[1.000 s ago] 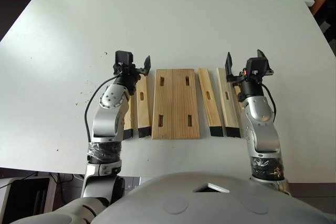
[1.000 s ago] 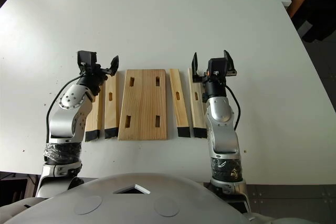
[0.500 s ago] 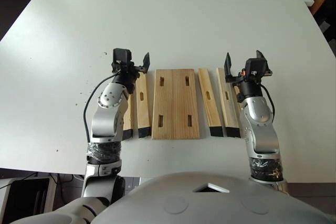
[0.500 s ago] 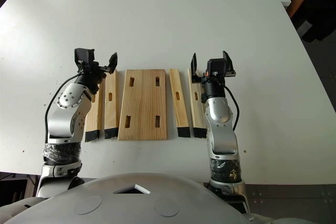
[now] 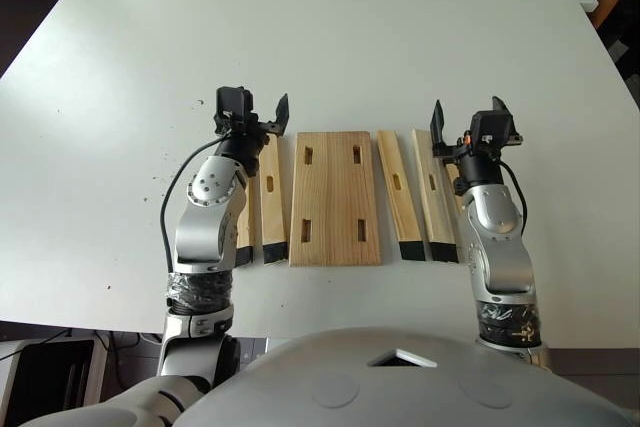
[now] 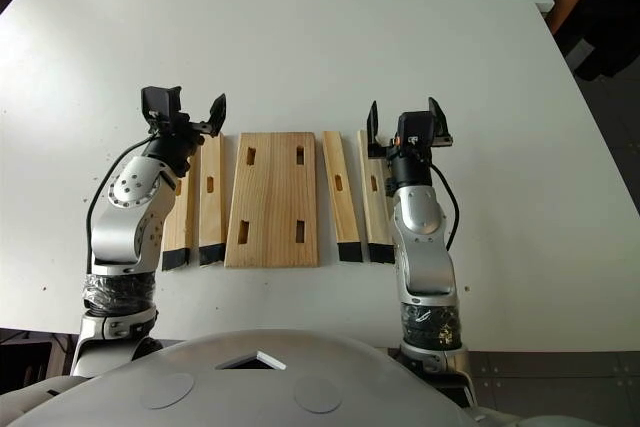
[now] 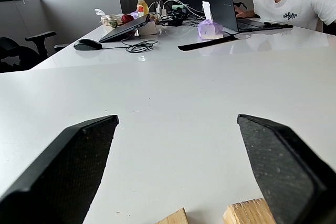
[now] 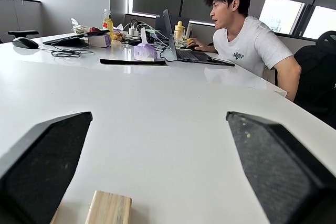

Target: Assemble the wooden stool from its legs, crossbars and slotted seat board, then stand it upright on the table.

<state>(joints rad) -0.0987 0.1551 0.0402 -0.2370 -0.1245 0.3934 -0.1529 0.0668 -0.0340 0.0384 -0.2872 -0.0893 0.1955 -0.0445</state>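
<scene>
I find the slotted seat board [image 5: 335,197] lying flat on the white table [image 5: 320,47], with a left pair of slats [image 5: 272,202] and a right pair of slats [image 5: 398,192] flat beside it. The left gripper [image 5: 258,117] hovers over the left pair's far ends, fingers spread and empty. The right gripper [image 5: 468,125] is likewise spread over the right pair.

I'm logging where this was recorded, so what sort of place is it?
Probably an office or meeting room: large white tables, a laptop, mouse and cables on the far one, and a black office chair.

Office, white table [image 7: 173,87], laptop [image 7: 218,1], mouse [image 7: 87,45], swivel chair [image 7: 21,51]
</scene>
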